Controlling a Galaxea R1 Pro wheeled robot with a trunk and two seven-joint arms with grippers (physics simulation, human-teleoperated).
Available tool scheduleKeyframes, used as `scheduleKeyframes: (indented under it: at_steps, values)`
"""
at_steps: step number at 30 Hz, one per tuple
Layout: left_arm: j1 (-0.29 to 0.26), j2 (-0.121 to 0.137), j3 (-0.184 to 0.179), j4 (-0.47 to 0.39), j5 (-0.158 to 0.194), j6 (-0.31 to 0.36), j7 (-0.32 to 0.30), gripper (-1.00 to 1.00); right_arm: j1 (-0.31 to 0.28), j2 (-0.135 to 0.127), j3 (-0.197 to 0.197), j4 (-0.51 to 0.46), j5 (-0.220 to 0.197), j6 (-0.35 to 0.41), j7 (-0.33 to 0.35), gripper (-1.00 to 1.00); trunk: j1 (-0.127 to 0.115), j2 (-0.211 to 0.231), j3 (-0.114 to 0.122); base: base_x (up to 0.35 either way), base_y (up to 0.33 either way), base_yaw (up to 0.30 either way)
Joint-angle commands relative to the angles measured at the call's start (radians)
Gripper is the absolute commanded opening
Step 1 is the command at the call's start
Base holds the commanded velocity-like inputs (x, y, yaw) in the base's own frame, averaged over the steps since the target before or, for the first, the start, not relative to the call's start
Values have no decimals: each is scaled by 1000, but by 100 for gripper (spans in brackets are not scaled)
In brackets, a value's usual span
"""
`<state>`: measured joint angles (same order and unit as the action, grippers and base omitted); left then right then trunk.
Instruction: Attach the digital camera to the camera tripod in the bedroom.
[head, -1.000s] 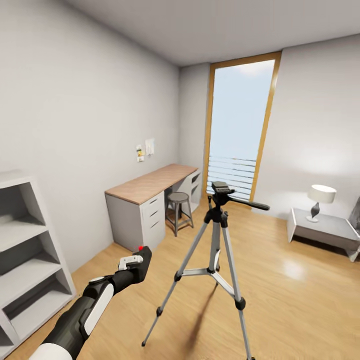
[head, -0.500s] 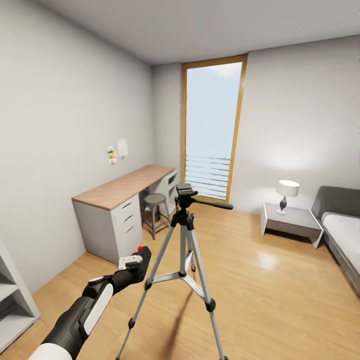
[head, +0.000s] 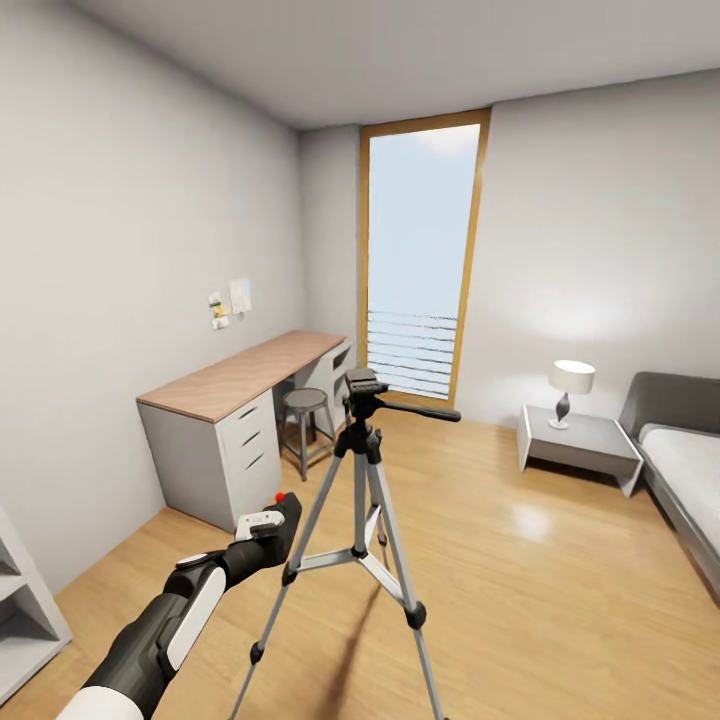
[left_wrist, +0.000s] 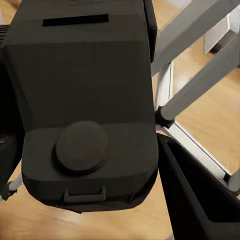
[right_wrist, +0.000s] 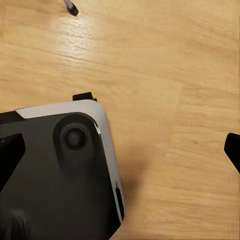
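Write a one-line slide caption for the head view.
In a bedroom, the left gripper holds the digital camera beside the camera tripod, below its head plate.

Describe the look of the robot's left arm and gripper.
The left arm is glossy black with white shell panels along the forearm and at the upper end. A rounded black wrist leads to the left gripper, which has black fingers. No cables or markings show.
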<state>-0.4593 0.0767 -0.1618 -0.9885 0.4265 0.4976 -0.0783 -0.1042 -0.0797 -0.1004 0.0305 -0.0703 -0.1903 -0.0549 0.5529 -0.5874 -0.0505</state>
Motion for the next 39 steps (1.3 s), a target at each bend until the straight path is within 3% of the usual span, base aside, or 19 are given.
scheduleKeyframes:
  at_steps: [1, 10, 16, 25, 39]
  values:
    - [-1, 1, -1, -1, 1, 4, -2, -100, -2, 0, -5, 3, -6, -8, 2, 100, 1, -2, -2, 143, -1, -1]
    - [-1, 3, 17, -1, 1, 4, -2, -100, -2, -1, -5, 3, -6, -8, 2, 100, 1, -2, -2, 144, 0, 0]
    - [-1, 3, 54, 0, 1, 3, 0, -100, -2, 1, -4, 3, -5, -8, 3, 100, 1, -2, -2, 23, 0, 40]
    - [-1, 3, 60, 2, 0, 2, 0, -100, -2, 0, -4, 3, -5, -8, 5, 100, 1, -2, -2, 2, 0, 152]
    - [-1, 3, 59, 3, 0, 2, 0, -100, -2, 0, -4, 3, -5, -8, 4, 100, 1, -2, -2, 0, 0, 13]
